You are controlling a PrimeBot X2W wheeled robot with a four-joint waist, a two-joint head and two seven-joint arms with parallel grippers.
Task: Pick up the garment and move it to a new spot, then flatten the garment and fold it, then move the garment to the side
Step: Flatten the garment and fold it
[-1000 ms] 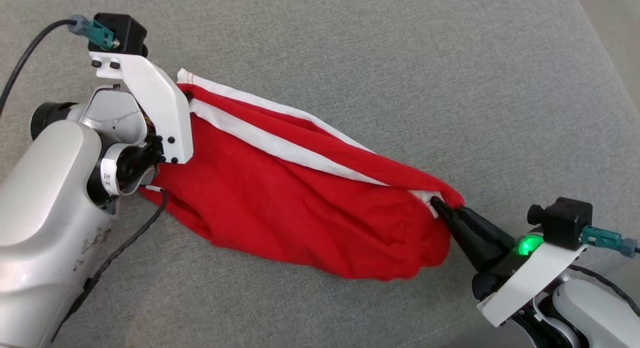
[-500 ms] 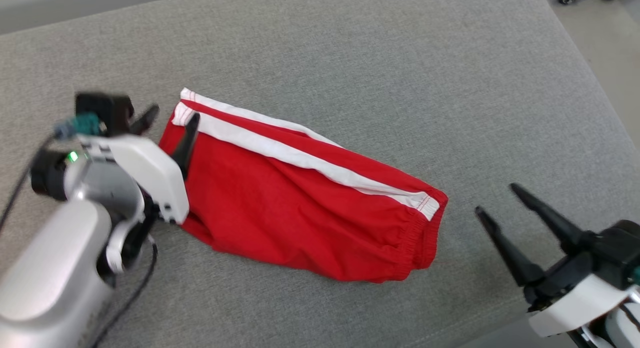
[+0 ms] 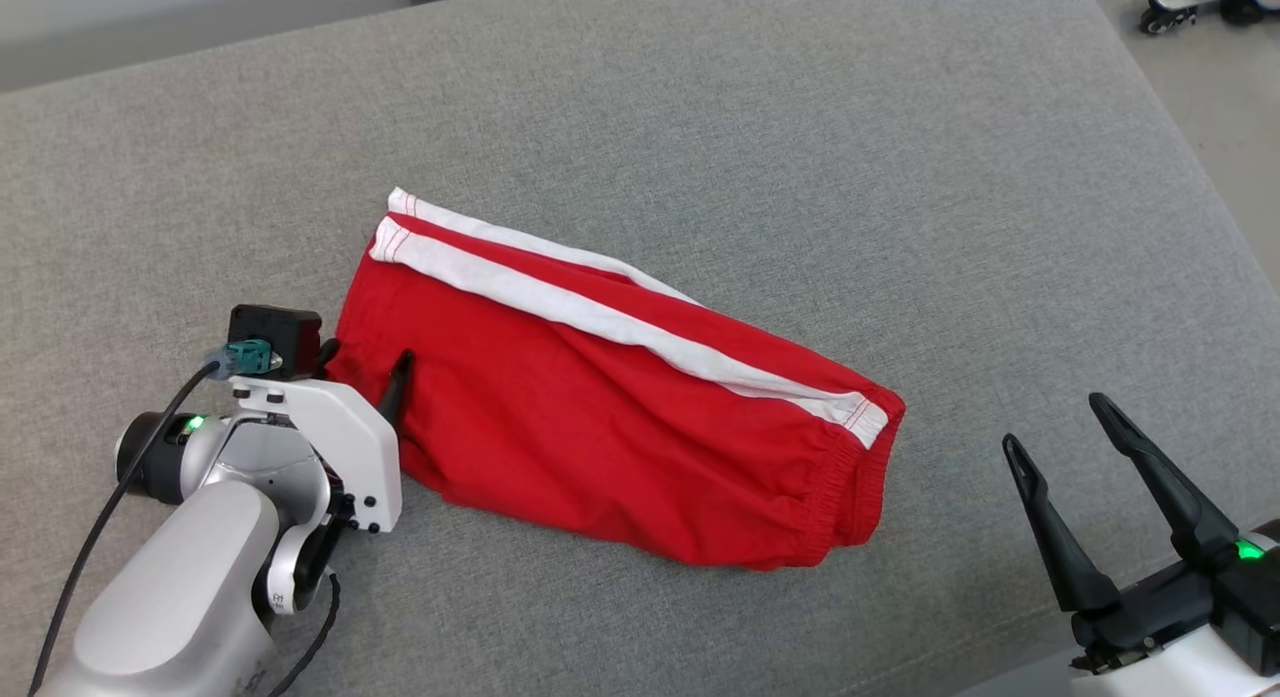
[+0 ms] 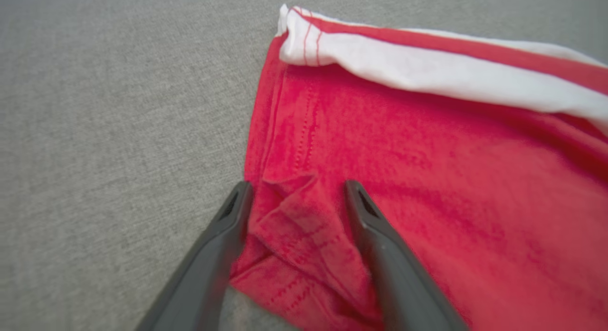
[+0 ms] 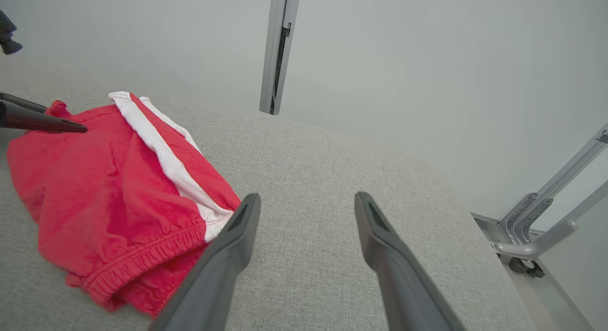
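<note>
The garment lies spread on the grey cloth-covered tabletop, red with two white stripes along its far edge and a gathered hem at the end nearer the robot's right; it runs aslant from upper left to lower right in the head view, loosely wrinkled, lying on the cloth surface with nothing lifting it; the left gripper sits at the garment's left end with its jaws apart; in the left wrist view the left gripper straddles a small rumpled fold at the red corner, one finger over the cloth and the other along the garment's edge by the grey surface, not pinched shut on it; the right gripper hovers near the tabletop's front right edge, apart from the hem end of the garment, jaws spread wide with nothing between them; in the right wrist view the right gripper points over bare grey cloth, with the garment to its left
</note>
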